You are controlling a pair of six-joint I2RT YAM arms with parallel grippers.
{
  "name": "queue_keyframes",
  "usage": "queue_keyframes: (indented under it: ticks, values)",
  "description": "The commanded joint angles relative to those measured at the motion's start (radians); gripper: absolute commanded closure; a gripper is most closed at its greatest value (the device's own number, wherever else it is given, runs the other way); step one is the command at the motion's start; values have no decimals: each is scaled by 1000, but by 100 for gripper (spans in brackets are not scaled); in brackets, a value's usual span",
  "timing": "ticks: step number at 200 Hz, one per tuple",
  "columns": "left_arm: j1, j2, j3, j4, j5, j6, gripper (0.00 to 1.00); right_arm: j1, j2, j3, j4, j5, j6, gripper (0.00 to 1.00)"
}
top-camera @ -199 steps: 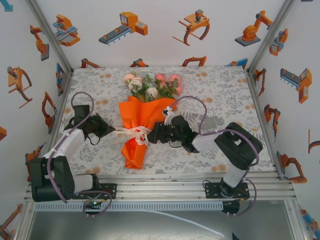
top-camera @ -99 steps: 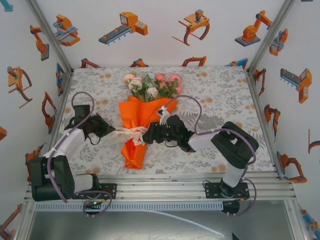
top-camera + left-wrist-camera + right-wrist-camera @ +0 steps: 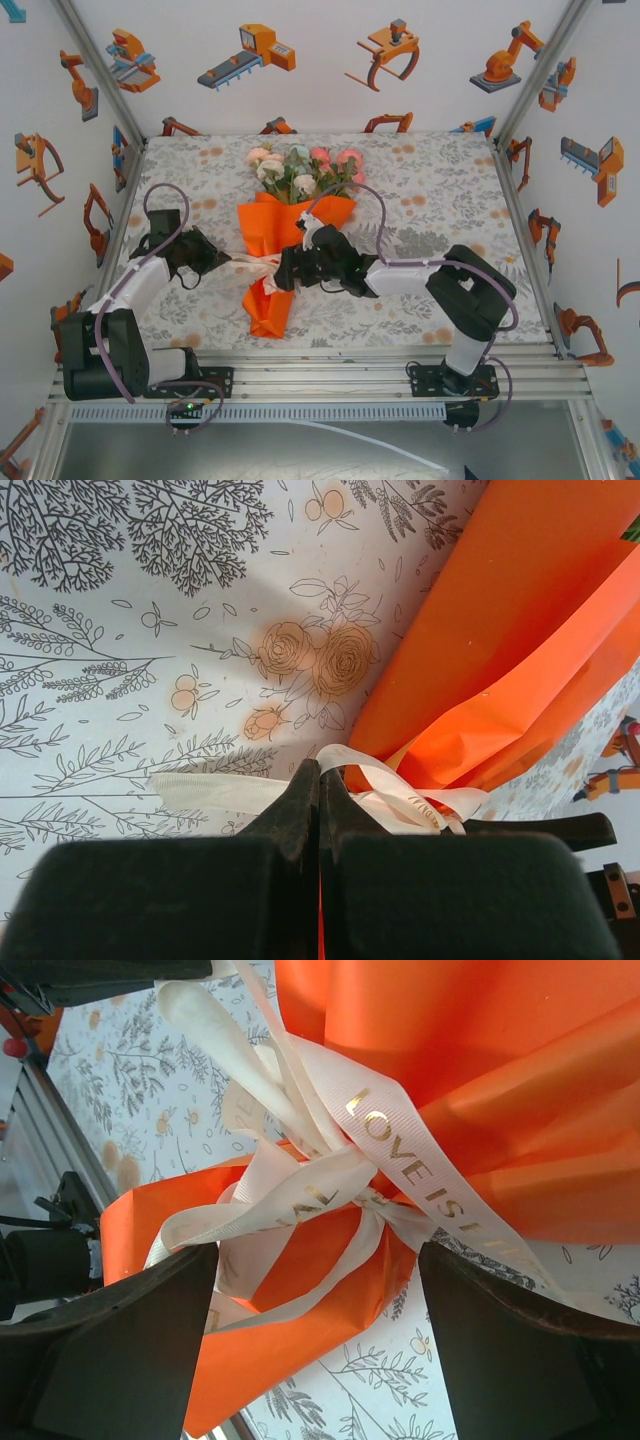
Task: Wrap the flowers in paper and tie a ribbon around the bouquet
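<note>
The right gripper (image 3: 284, 270) has slid left to the bouquet (image 3: 270, 225) at centre frame. Its jaws are wide and empty, straddling the ribbon (image 3: 400, 1150) knot across the bouquet's near-vertical axis. The left gripper (image 3: 318, 775), just left of the knot, is clamped on a ribbon tail.

Floral-print tablecloth (image 3: 440, 180); robot-picture walls (image 3: 320, 60); aluminium rail (image 3: 330, 370) at near edge.

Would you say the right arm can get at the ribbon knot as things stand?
Probably yes. The right gripper is open, its fingers either side of the knotted ribbon on the bouquet, with nothing in between. The left gripper pinches the ribbon off to one side.
</note>
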Motion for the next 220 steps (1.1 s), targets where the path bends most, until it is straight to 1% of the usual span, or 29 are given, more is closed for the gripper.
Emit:
queue_keyframes:
  ticks: [1,41,73,109,141,156,167,192,220]
  values:
    - [-4,8,5,12,25,-2,100,12,-57,52,-72,56,-32,25]
    - [-6,7,5,15,23,-5,100,27,-63,110,-145,100,-21,26]
    - [-6,6,4,14,24,-5,100,40,-18,144,-211,105,-29,30]
    - [-6,13,4,15,21,-3,100,46,18,187,-269,103,-32,43]
    - [-7,17,1,17,24,-3,100,47,16,189,-292,131,-38,61]
    - [-7,15,1,18,23,-2,100,47,2,177,-288,146,-39,73]
    - [-7,15,1,18,23,-3,100,46,-10,170,-288,156,-41,79]
    - [-8,17,0,17,24,-1,100,43,-40,163,-315,176,-63,83]
    - [-6,17,8,-3,3,7,100,26,-67,153,-362,211,-87,90]
